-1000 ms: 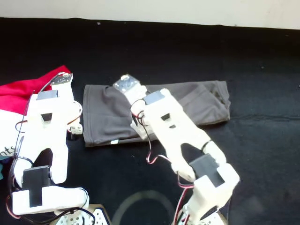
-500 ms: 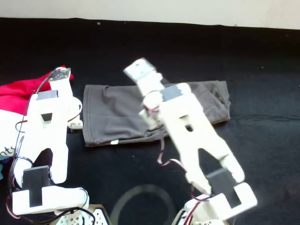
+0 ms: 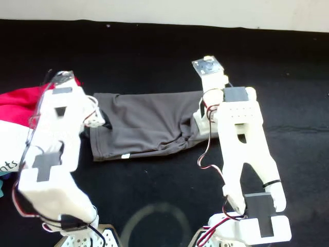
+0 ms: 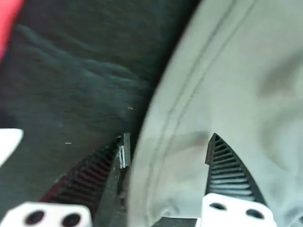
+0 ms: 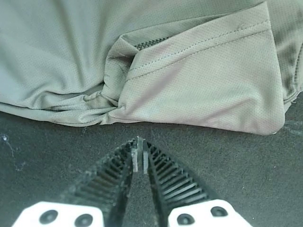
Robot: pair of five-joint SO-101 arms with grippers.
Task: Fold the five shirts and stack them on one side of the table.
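Observation:
A grey shirt [image 3: 144,126] lies flat across the middle of the black table, bunched into creases at its right end. My left gripper [image 3: 101,122] is at the shirt's left edge. In the left wrist view my left gripper [image 4: 165,158] is open, its fingers astride the hem of the grey shirt [image 4: 236,71]. My right gripper [image 3: 198,123] is at the bunched right end. In the right wrist view my right gripper [image 5: 138,153] is shut and holds nothing, its tips raised above the table just short of the folded edge of the grey shirt [image 5: 189,80].
A red shirt [image 3: 20,99] lies at the table's left side beside the left arm, with a white garment [image 3: 9,141] in front of it. The black table [image 3: 288,77] has free room to the right and behind the grey shirt.
The right arm swung right along the grey shirt to its right end, which is now drawn in and bunched. The left arm moved forward to the shirt's left edge.

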